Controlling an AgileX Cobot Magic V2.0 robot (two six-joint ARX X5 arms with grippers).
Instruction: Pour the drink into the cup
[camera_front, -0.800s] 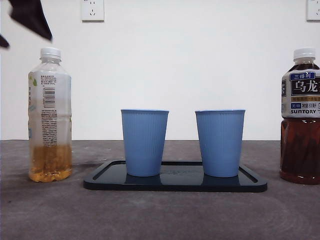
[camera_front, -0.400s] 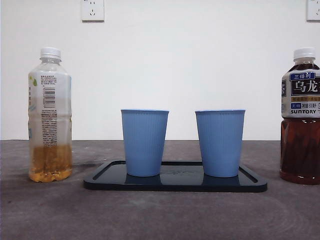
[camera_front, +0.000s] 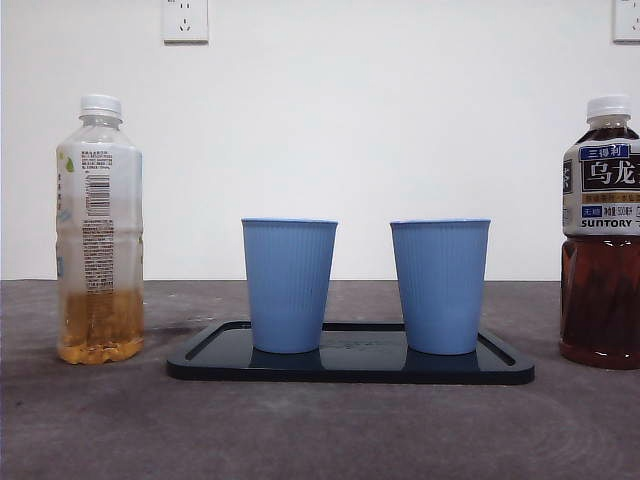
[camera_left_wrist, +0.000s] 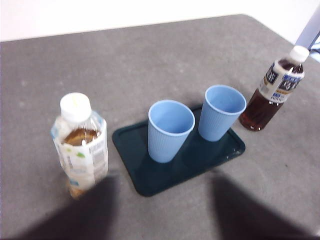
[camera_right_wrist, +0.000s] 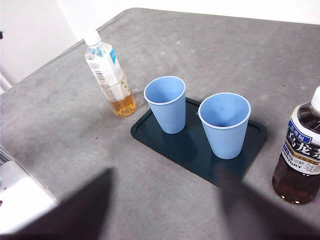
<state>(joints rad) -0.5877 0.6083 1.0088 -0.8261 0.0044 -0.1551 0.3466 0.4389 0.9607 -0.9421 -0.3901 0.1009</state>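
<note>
Both grippers hang high over the grey table (camera_front: 320, 430), each showing only as two blurred dark jaw shapes at the foot of its own wrist view. The left gripper (camera_left_wrist: 160, 210) and the right gripper (camera_right_wrist: 165, 210) each have a wide gap between the jaws and nothing between them; neither appears in the front view.

Two ribbed blue paper cups stand upright, mouths open, on a flat black rectangular tray (camera_front: 500, 368): the left-hand cup (camera_front: 289, 285) and the right-hand cup (camera_front: 440, 285) are apart, with a clear gap between, and both look empty. That spacing likely serves pouring into one without knocking the other.

Off the tray to one side stands a clear plastic bottle with a white cap (camera_front: 99, 230), holding only a low layer of amber drink. On the opposite side, at the frame's edge, is a dark tea bottle with a white cap and a printed label (camera_front: 602, 235), far fuller. Both caps are on (so neither can be poured as it stands).

Bare table lies between each bottle and the tray, leaving room for jaws to close round a bottle from the side. Which bottle is meant I cannot tell.
</note>
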